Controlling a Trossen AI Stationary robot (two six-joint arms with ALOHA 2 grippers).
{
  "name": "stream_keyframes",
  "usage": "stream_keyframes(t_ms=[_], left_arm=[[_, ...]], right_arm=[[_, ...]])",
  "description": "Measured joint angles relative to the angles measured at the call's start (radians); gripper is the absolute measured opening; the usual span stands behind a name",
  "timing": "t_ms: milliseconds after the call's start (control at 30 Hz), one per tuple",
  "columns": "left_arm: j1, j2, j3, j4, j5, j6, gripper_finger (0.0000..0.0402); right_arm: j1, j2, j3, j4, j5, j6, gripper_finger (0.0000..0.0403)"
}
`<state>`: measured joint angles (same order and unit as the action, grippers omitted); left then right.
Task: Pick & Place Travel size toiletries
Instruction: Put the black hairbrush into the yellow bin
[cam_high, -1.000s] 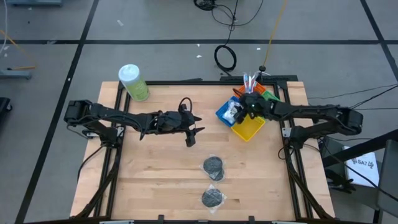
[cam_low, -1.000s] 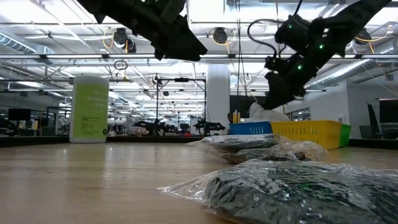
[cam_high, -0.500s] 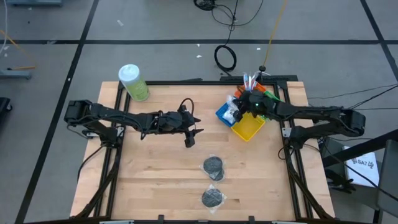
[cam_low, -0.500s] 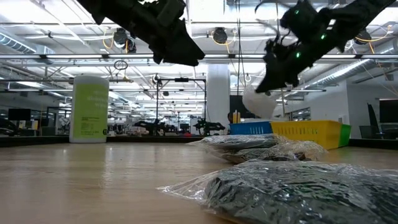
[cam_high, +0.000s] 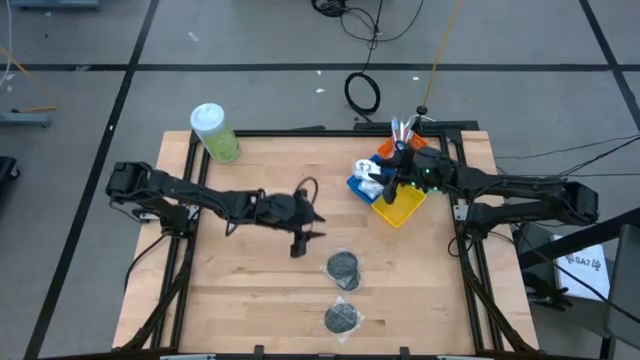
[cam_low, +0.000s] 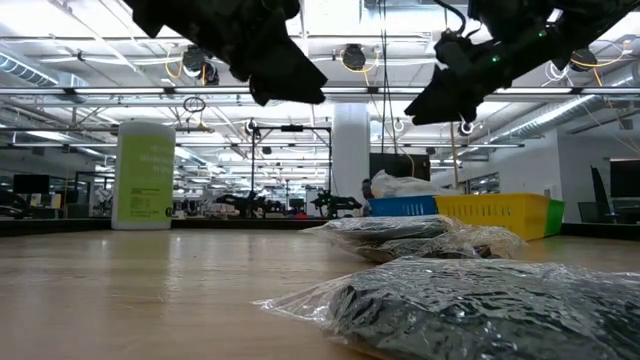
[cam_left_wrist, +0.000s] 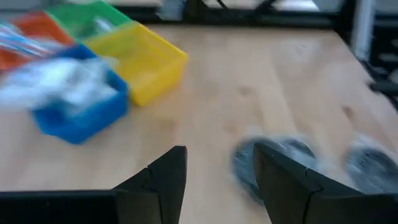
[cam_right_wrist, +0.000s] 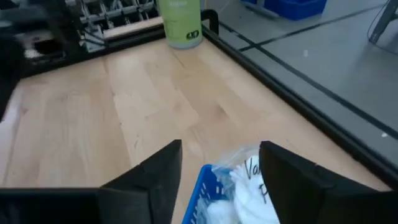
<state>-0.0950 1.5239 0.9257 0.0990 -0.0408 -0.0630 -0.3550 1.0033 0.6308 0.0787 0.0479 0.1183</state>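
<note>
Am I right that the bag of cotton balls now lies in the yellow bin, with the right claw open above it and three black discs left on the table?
Not quite: the bag of cotton balls lies in the blue bin, not the yellow bin, as the high view shows. The rest holds: the right claw is open above it, and three black discs remain on the table.

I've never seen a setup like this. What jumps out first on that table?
Probably the cluster of bright plastic bins, blue, yellow, orange and green, at the far right of the wooden table, with the right gripper open above them. A tall green bottle with a white cap stands at the far left corner, and the left gripper hangs open near three black round discs in clear bags.
</note>
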Motion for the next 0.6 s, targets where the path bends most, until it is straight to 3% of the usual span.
stream_keyframes(t_ms=[133, 467, 600], left_arm=[[-0.057, 0.068, 0.0, 0.004, 0.011, -0.017, 0.0177], [-0.205, 0.238, 0.0, 0.078, -0.015, 0.156, 0.0197], [-0.236, 0.238, 0.0, 0.025, -0.181, 0.282, 0.0209]], right_arm=[[0.002, 0.013, 0.0, -0.005, 0.0, 0.003, 0.0221], [0.002, 0.017, 0.0, -0.001, 0.001, 0.0, 0.0227], [0.002, 0.017, 0.0, -0.001, 0.003, 0.001, 0.0228]])
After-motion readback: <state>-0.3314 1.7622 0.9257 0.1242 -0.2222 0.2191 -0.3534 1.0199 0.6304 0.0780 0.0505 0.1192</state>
